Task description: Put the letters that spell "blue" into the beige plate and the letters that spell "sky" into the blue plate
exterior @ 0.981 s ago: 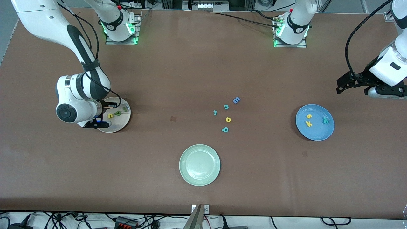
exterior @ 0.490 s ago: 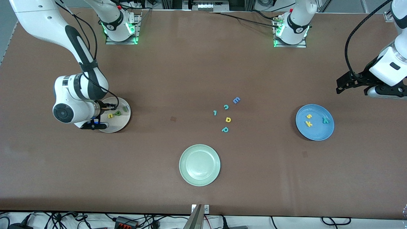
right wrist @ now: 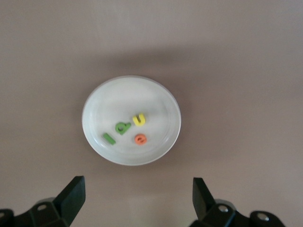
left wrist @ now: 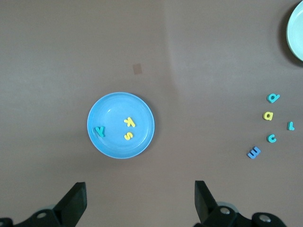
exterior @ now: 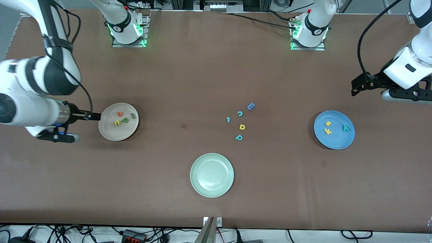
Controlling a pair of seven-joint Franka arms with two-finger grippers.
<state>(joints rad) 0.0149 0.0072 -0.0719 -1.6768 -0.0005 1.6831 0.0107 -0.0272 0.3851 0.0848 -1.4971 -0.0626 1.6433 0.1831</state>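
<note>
Here the round, shallow-rimmed beige plate [exterior: 118, 122] is sitting at the right arm's end of the brown table [exterior: 189, 77], holding the small foam green "b" [exterior: 126, 120], olive bar "l" [exterior: 133, 115], yellow "u" [exterior: 117, 123] and orange "e" [exterior: 119, 114]. The right gripper [right wrist: 137, 196] is hanging beside this plate, empty, fingers spread apart. The smooth sky-blue plate [exterior: 334, 129] is carrying the yellow "s" [exterior: 327, 123], yellow "k" [exterior: 327, 131] and teal "y" [exterior: 345, 127]; the left gripper [left wrist: 139, 201] is waiting above the table near it, fingers wide apart.
</note>
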